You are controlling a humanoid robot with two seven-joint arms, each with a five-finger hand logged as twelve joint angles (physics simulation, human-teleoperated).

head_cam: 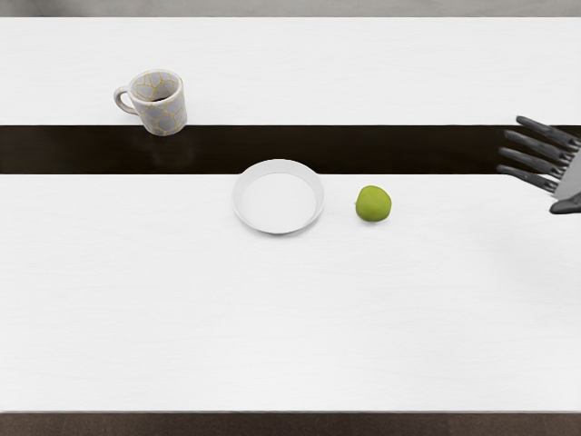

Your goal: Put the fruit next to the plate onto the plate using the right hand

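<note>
— White counter (272, 318) fills most of your view. A second white surface (363, 73) lies beyond it, and a dark band (381, 150) runs across between the two.

— Where is the fruit?

— Your fruit (373, 203), small, round and green, sits on the near counter just to the right of the plate (243, 204). It is close but not touching, with a strip of bare counter showing between them. It lies near the counter's far edge, just short of the dark band.

— And the plate?

— White, round, shallow and bare, about mid-view. Its far rim reaches the edge of the dark band.

— The hand?

— Your right hand (545, 162) comes in at the right edge of the view, over the dark band, well apart from the fruit. Its dark fingers (534, 146) are spread wide and point left, gripping nothing. The thumb (565, 207) sits lower, by the frame's edge. Only bare counter and band lie between hand and fruit.

— Anything else around?

— One mug (156, 102), pale with a yellowish line pattern, stands upright at the far left on the second surface, at its near edge, handle to the left. You have it well apart from plate and fruit, on the side of the plate away from your hand.
</note>
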